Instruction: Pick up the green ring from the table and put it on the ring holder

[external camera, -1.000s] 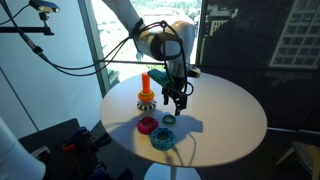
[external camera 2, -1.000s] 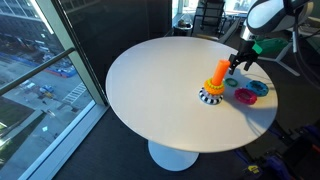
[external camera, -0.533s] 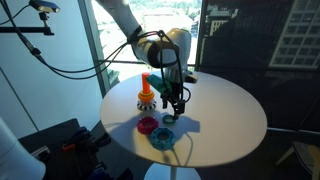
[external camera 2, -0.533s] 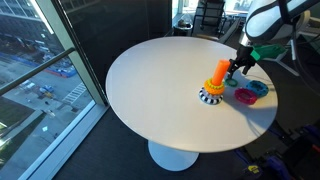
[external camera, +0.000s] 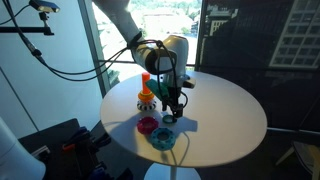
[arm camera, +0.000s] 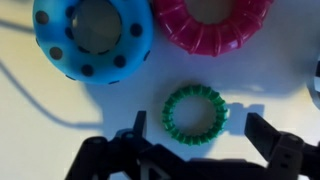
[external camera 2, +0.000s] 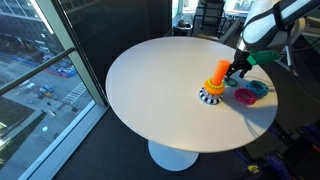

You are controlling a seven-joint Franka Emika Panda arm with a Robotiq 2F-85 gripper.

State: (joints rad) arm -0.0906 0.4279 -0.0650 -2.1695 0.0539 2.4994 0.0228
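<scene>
Main risks from here, by judgement: closing off-centre on the green ring (arm camera: 196, 117) and squirting it sideways across the worktop (arm camera: 45, 120); or dropping skewed and clipping the light-blue toothed ring (arm camera: 92, 38) or red toothed ring (arm camera: 210, 25), both just nearer than it. Thin rim, so little to bite on.

Hand (arm camera: 194, 124) spread wide, gripping nothing; one jaw either side of the ring w/ gaps both sides, approx centred. Probably not yet down at worktop level, hard to tell in both exterior views. Ring flat on worktop, right of and nearer than the ring holder (external camera: 146, 92), not on the peg.
</scene>
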